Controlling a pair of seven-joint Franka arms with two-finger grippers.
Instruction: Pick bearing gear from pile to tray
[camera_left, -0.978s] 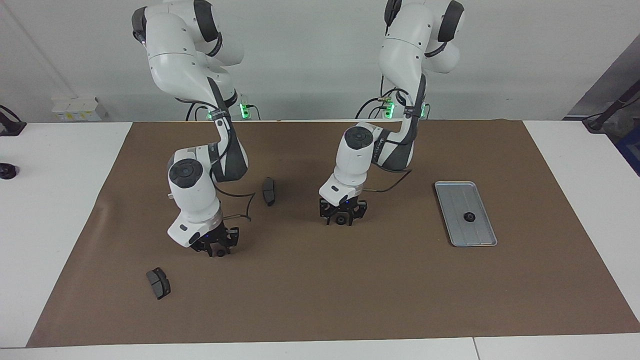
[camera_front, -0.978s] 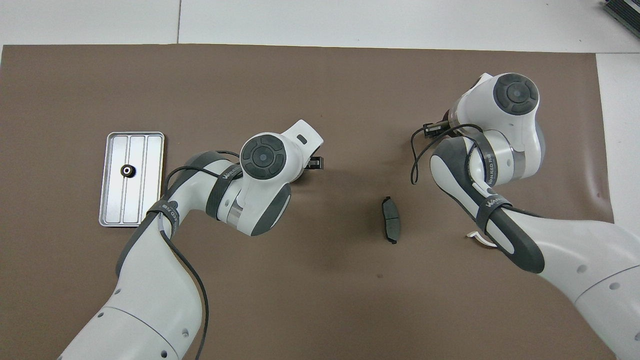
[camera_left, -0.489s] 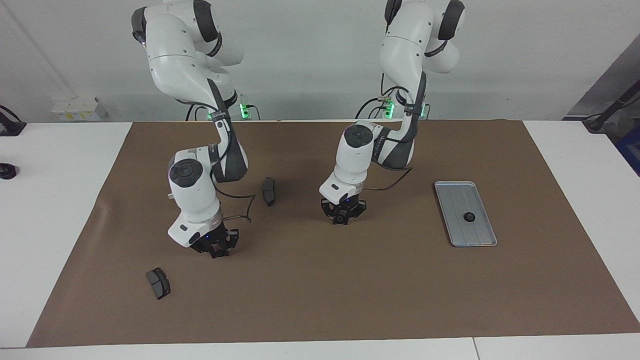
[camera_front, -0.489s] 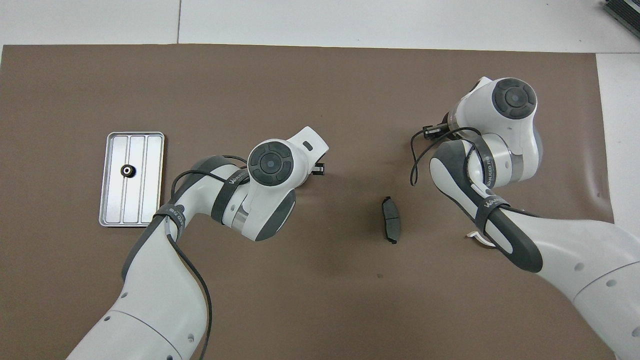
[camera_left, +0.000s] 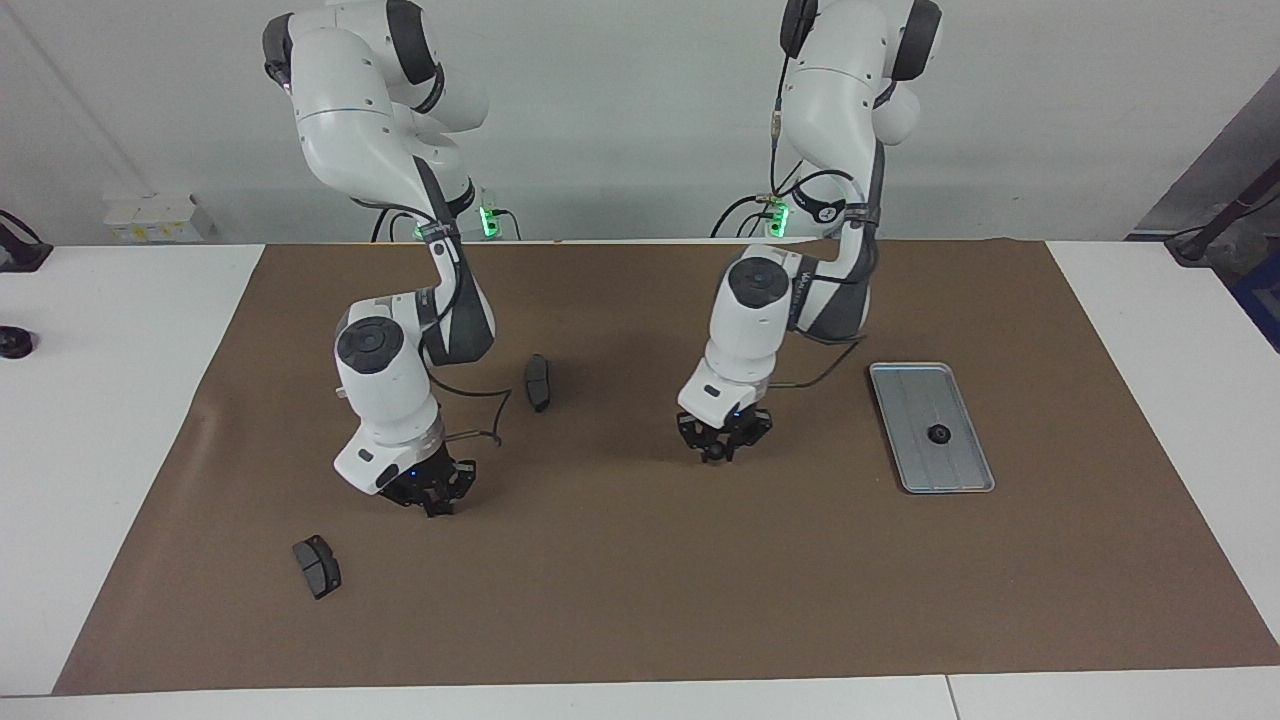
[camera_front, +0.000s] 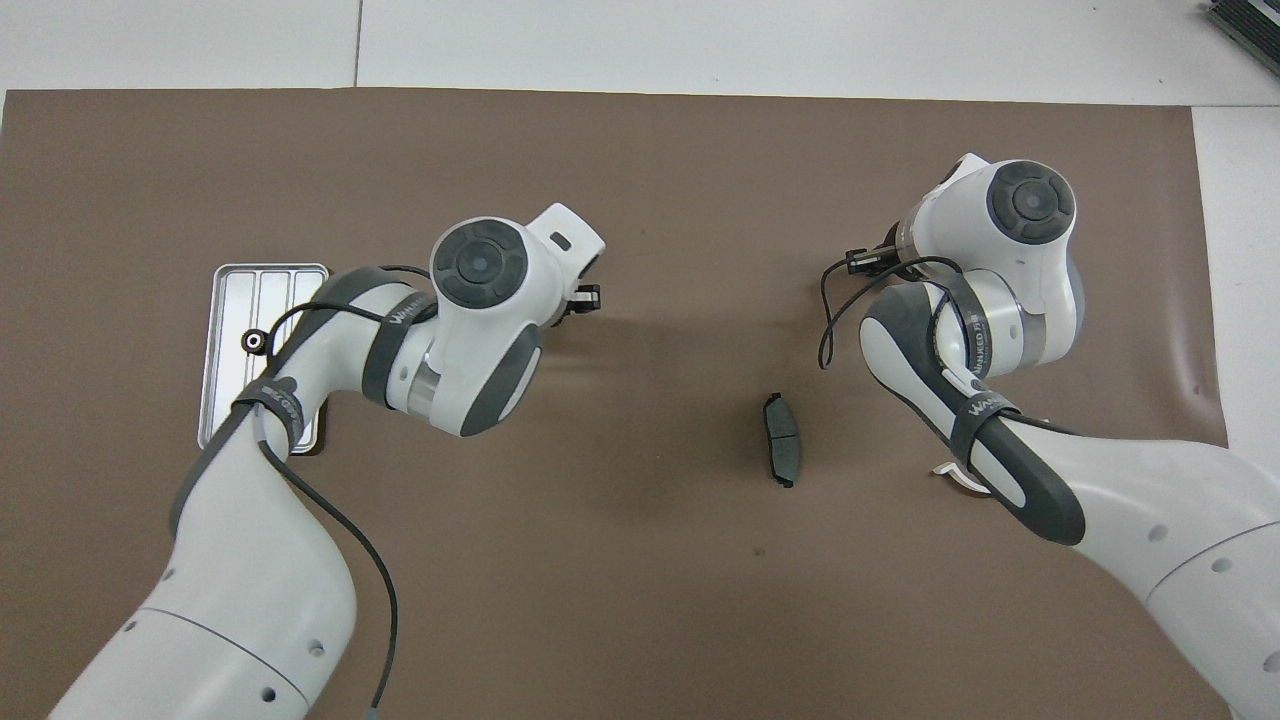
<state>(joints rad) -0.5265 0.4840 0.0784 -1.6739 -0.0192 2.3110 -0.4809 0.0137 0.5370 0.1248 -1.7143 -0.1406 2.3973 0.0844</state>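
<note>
My left gripper (camera_left: 720, 452) is shut on a tiny black gear and holds it just above the brown mat, between my right gripper and the tray (camera_left: 915, 470). The silver tray lies toward the left arm's end; one black gear (camera_left: 938, 433) lies in it. In the overhead view my left arm covers part of the tray (camera_front: 232, 300), and its gear (camera_front: 256, 341) shows beside the arm. My right gripper (camera_left: 432, 503) is shut low over the mat; a gear seen there earlier is hidden in its fingers.
One dark brake pad (camera_left: 538, 382) lies between the arms, also in the overhead view (camera_front: 781, 452). Another pad (camera_left: 317, 566) lies farther from the robots than my right gripper. A white bracket's edge (camera_front: 958, 478) peeks from under my right arm.
Both grippers closed on the gears that lay between their fingers. My left gripper then lifted slightly and moved toward the tray. My right gripper stayed in place.
</note>
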